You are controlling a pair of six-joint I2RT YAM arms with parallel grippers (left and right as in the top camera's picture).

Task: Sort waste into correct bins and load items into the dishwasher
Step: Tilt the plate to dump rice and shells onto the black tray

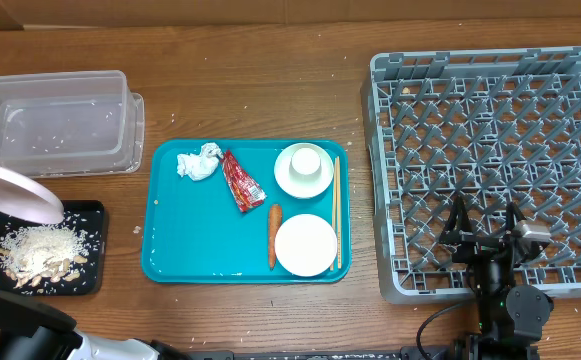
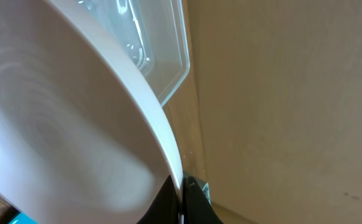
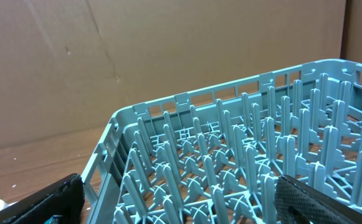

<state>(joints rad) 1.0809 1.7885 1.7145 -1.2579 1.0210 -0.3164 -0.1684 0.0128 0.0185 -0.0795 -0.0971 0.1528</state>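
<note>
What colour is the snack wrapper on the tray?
The wrapper is red; the overhead view shows it best.

No text, label, brand or number can be read in any view. The red crinkly snack wrapper (image 1: 242, 182) on the teal plastic tray (image 1: 198, 232) has pale print on it, but it is too small to make out.
</note>
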